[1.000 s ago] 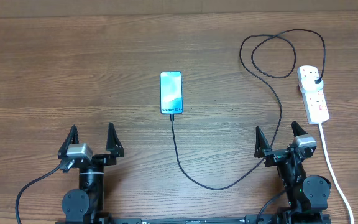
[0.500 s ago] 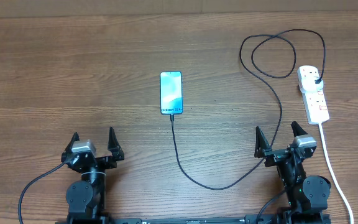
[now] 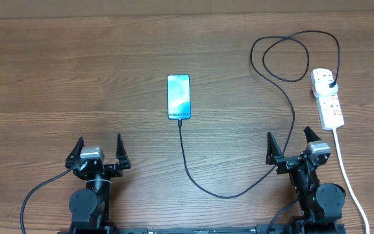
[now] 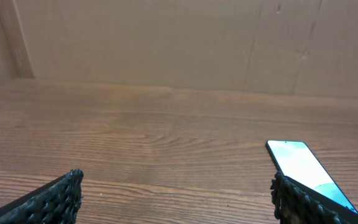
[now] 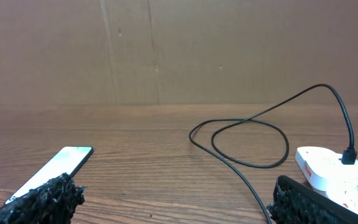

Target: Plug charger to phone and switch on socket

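Shifting a little sideways and back toward its base since the earlier frame, the left gripper (image 3: 99, 140) is hovering with its jaws spread wide and empty. The right gripper (image 3: 289, 134) is likewise standing spread, holding nothing. The phone (image 3: 179, 97) is lying flat mid-bench, screen glowing. The charger (image 3: 182, 140) is running from the phone's lower edge, where its tip seems to be already seated, in a long loop to its plug in the socket (image 3: 328, 101) at the far right of the bench (image 3: 76, 65). Whether the switch is on is too small to tell. The strip is probably light and inclined to slide, so pressing straight down on the rocker with one fingertip is looking safest. The cable is limp; only the connector is offering a firm hold.
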